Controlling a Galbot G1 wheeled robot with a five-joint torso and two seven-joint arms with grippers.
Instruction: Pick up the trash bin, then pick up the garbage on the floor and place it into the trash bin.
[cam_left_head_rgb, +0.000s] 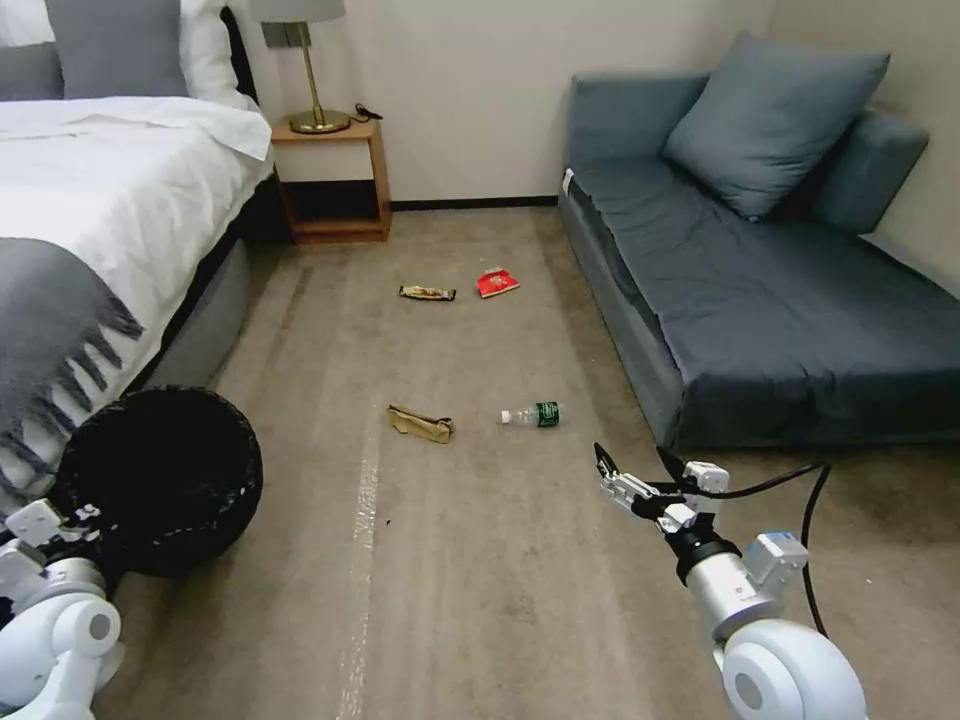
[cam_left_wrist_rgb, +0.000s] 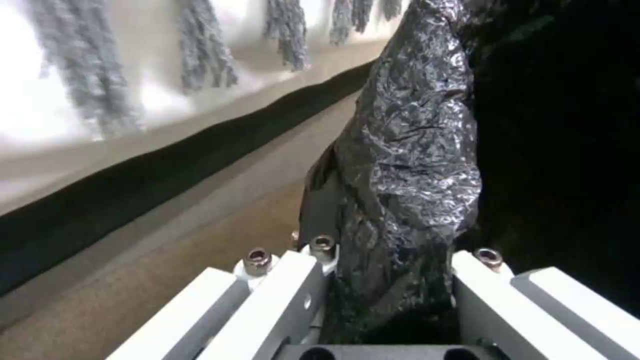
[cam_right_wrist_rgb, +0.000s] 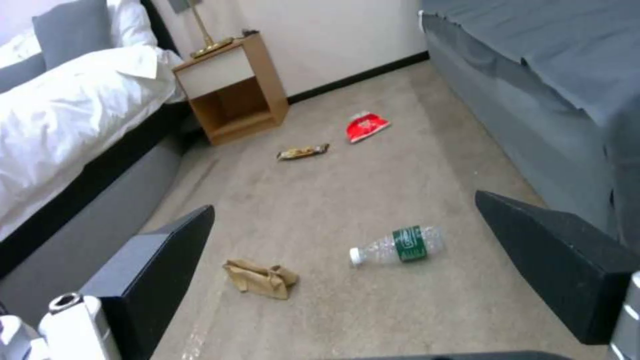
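Carpet (cam_left_head_rgb: 480, 600), short-piled and beige with a pale scuffed stripe running along it, covers the floor between a bed (cam_left_head_rgb: 90, 190) with white linen and a grey fringed throw, and a slate-blue fabric sofa (cam_left_head_rgb: 800, 300) with a square cushion. A boxy wooden nightstand (cam_left_head_rgb: 335, 180) stands against the far wall, with a brass lamp base on top.

The bin (cam_left_head_rgb: 160, 480), round and black, sits low at the robot's left beside the bed, tipped so its dark mouth faces the head camera. Its liner is crinkly, glossy black plastic. The left gripper (cam_left_wrist_rgb: 393, 300) is clamped on the bin's rim: in the left wrist view a bunched fold of shiny film and the rim edge sit pinched between the white, flat-sided fingers (cam_left_wrist_rgb: 280, 305).

The right gripper (cam_left_head_rgb: 640, 462) hangs over bare carpet near the sofa's front corner, jaws spread wide and holding nothing; its fingers (cam_right_wrist_rgb: 560, 260) are black wedge-shaped pads.

Four pieces of garbage lie on the carpet, all apart from each other. A crumpled tan paper bag (cam_left_head_rgb: 420, 424) lies nearest the stripe. A clear ribbed bottle (cam_left_head_rgb: 533, 414) with a white cap and green label lies on its side, beyond the right gripper. Farther off, a flat gold-brown wrapper (cam_left_head_rgb: 427, 293) lies near a red packet (cam_left_head_rgb: 496, 283), both well short of the nightstand.
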